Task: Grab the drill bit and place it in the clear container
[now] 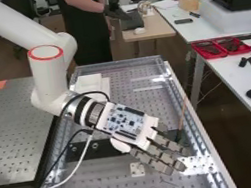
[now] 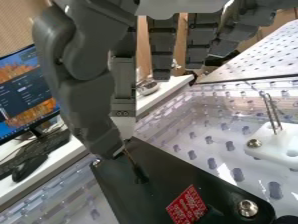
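The drill bit (image 2: pixel 132 161) stands at the black plate (image 2: pixel 166 175), just beside the thumb (image 2: pixel 93 107). The plate lies toward eight o'clock from the open, empty hand (image 1: pixel 129 124) in the high view; best centre the bit before closing.

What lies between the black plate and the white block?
Nothing: between the black plate and white block, the wrist view shows bare perforated base.
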